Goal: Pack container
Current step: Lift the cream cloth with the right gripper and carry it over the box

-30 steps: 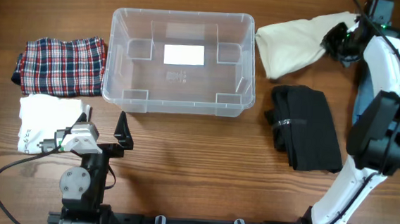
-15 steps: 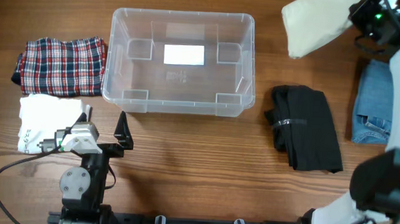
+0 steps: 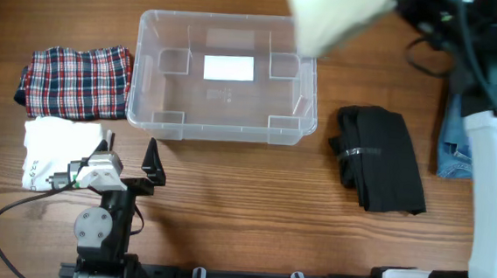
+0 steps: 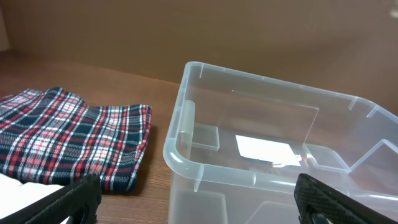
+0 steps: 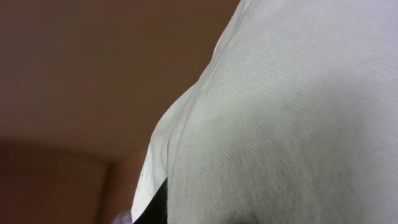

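The brown wooden table (image 3: 226, 208) has 5 things lying on it. A clear plastic box with round corners (image 3: 228, 18) sits at the far side, near the middle. Just beside the box on the left lies a folded checked cloth in red, blue and white (image 3: 77, 79). A folded white cloth (image 3: 59, 148) lies in front of the checked one, touching it. To the right of the box, a little apart from it, lies a folded black cloth (image 3: 380, 159). Farther right is a folded piece of blue jeans cloth (image 3: 455, 145), partly hidden.
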